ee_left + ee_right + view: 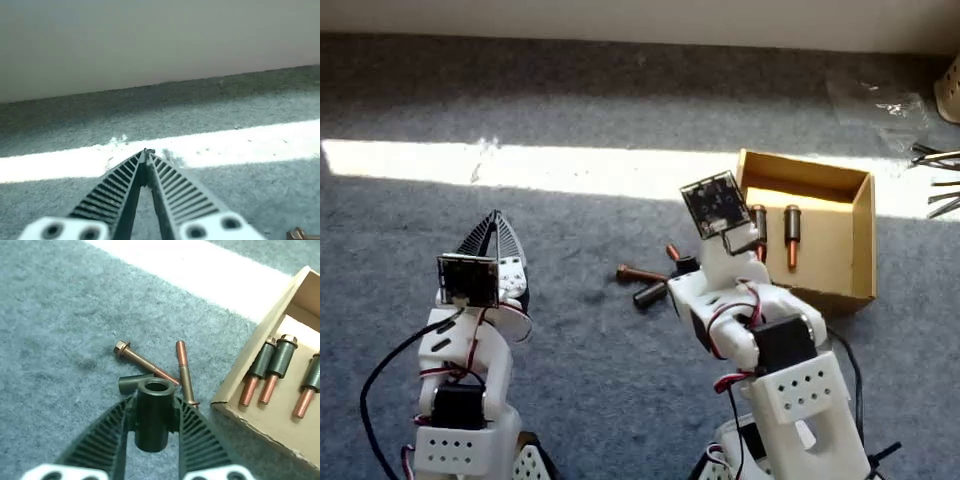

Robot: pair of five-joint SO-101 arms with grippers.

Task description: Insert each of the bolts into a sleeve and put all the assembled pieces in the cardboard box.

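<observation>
Right pincer (154, 401) of mine clamps a black sleeve (151, 422), bore facing my wrist. Just past its tips a second sleeve (130, 384) and two copper bolts (145, 361) lie on the grey carpet (60, 315). Beside them, the cardboard box (250, 367) holds three assembled pieces (277, 365). My left pincer (146, 160) is closed, empty.

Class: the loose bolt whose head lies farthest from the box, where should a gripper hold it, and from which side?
Probably the shank just behind the head of the bolt, from above, closing across it. It lies flat, and its threaded end is crowded by a lying sleeve and the second bolt.
</observation>
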